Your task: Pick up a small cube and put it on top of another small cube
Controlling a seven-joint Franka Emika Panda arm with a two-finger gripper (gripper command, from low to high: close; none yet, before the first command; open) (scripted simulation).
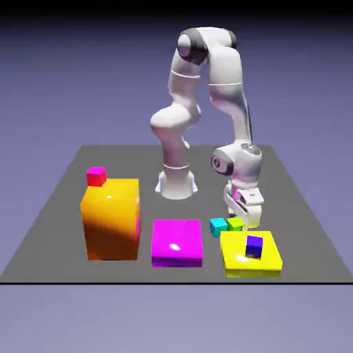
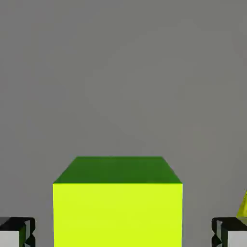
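Lime cube (image 2: pixel 117 215): sitting between the fingertips (image 2: pixel 222 232), gap showing both sides
Claw (image 2: pixel 123 232): standing wide open, gripping nothing

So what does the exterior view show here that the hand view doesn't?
Only exterior: the cyan cube, blue cube, pink-red cube, orange block and magenta block.

Only hand: the gripper's open fingertips, one each side of the lime cube, with gaps.

Both: lime cube, dark tabletop.
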